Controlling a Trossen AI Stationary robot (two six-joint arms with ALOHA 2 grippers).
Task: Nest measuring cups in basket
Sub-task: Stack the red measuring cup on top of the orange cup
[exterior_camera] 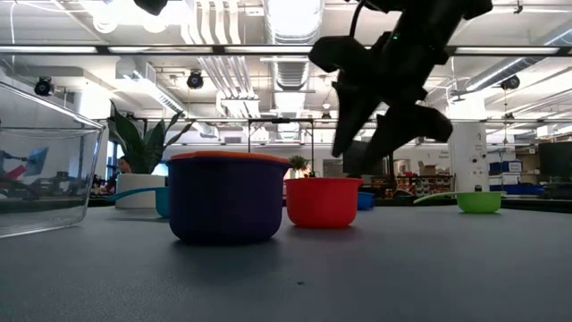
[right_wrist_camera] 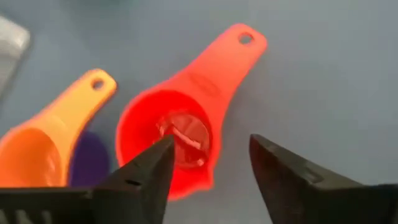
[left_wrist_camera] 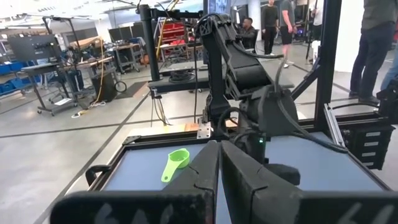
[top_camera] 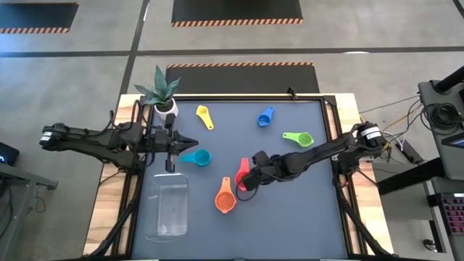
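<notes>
My right gripper (top_camera: 247, 176) (right_wrist_camera: 210, 148) is open and hovers just above the red cup (right_wrist_camera: 186, 130) (top_camera: 242, 172). One finger is over its bowl and the other beside it, and neither touches. In the low view my right gripper (exterior_camera: 371, 143) hangs over the red cup (exterior_camera: 323, 202). The orange cup (top_camera: 225, 198) sits inside the purple one (exterior_camera: 225, 207). The teal cup (top_camera: 197, 157), yellow cup (top_camera: 205, 116), blue cup (top_camera: 266, 116) and green cup (top_camera: 299, 138) lie apart on the mat. The clear basket (top_camera: 167, 206) stands near the left front. My left gripper (top_camera: 193, 142) (left_wrist_camera: 221, 163) is shut and waits above the teal cup.
A white pot with a spiky plant (top_camera: 161, 94) stands at the far left corner. The dark mat is framed by a black rail (top_camera: 328, 109) and wooden table edges. People stand in the room beyond the table in the left wrist view.
</notes>
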